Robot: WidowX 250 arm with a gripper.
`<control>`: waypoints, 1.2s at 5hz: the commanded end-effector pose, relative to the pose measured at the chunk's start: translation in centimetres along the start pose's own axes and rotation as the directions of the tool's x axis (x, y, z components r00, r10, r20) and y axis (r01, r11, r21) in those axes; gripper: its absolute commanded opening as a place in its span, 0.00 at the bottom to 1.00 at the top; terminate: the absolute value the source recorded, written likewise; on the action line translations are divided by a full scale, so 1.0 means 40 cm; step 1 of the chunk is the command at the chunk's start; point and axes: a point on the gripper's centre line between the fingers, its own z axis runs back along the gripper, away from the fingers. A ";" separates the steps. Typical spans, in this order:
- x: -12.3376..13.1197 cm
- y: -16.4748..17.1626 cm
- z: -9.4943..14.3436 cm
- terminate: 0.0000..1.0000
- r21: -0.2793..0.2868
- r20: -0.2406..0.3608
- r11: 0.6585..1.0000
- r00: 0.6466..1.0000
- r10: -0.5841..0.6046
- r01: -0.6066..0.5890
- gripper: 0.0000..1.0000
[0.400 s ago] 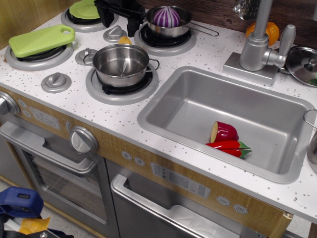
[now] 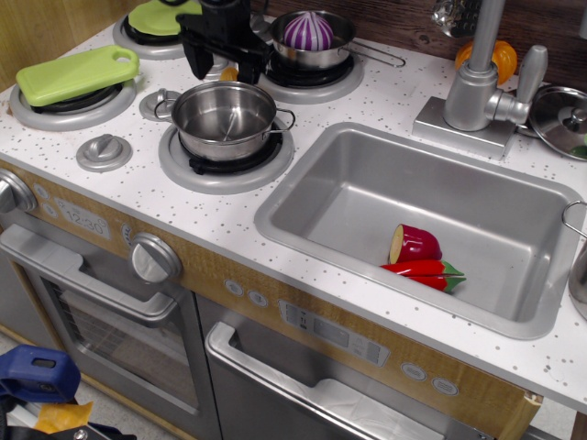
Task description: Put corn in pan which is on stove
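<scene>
Corn, a small yellow-orange plastic piece, sits between the black gripper's spread, empty jaws and could squirt sideways off the white speckled stove instead of reaching the steel pan.

small yellow-orange corn on white speckled stove, behind empty steel pan

White speckled stove top runs from upper left of the frame to the right edge. Four grey burners on it. Near-centre burner carries an empty steel pot. Far-left burner has a green cutting board; top-left burner a green item. Top-centre burner holds a pan with a purple onion. Grey knobs sit between burners. Sink basin is sunk in right of centre, faucet behind it, steel lid at far right.
</scene>
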 end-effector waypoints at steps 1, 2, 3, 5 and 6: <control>0.035 0.027 0.024 0.00 -0.017 0.088 1.000 0.996 -0.001 0.002 1.00; 0.033 0.030 0.012 0.00 -0.024 0.102 1.000 0.995 0.009 -0.006 0.00; 0.047 0.045 0.050 0.00 0.010 0.102 1.000 0.994 -0.028 0.028 0.00; 0.098 0.118 0.248 0.00 0.189 0.023 0.970 0.987 -0.159 0.152 0.00; 0.084 0.101 0.303 0.00 0.207 -0.017 0.973 0.995 -0.103 0.104 0.00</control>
